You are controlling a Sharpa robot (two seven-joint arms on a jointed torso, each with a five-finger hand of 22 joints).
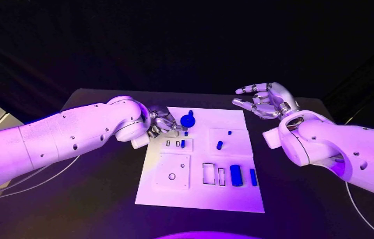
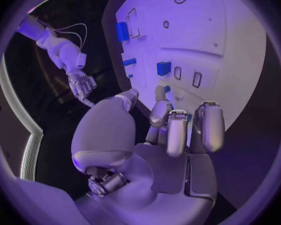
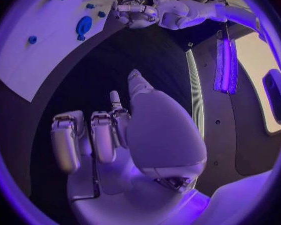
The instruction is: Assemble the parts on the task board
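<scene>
Right now the left hand (image 1: pixel 161 122) sits at the far-left corner of the task board (image 1: pixel 199 196), fingers curled down by the round blue part (image 1: pixel 187 120). From the head view it may be touching a small piece there, but I cannot tell whether it grips anything; the left wrist view shows its fingers bent over the board edge with nothing clearly between them. Right hand (image 1: pixel 266 101) hovers off the board's far-right corner above the table (image 1: pixel 93 196), fingers partly curled, thumb and index nearly closed, holding nothing.

Parts on the board: round blue part at the far edge, small blue peg (image 1: pixel 220 145) mid-board, tall blue block (image 1: pixel 235 174) and thin blue bar (image 1: pixel 253 177) standing near the open rectangular slots (image 1: pixel 208 173) at the near-right. Small slots near the left hand, one with a short blue piece (image 1: pixel 183 143).

Judgement: step in hand looks like picking or seating a small piece at the far-left. To do it well:
- pinch with the fingertips only, keep the other fingers off the neighbouring round part
- line the piece up square over its slot before pressing
- push straight down, no twist
- keep the right hand clear, or use it to steady the board if it slides.
</scene>
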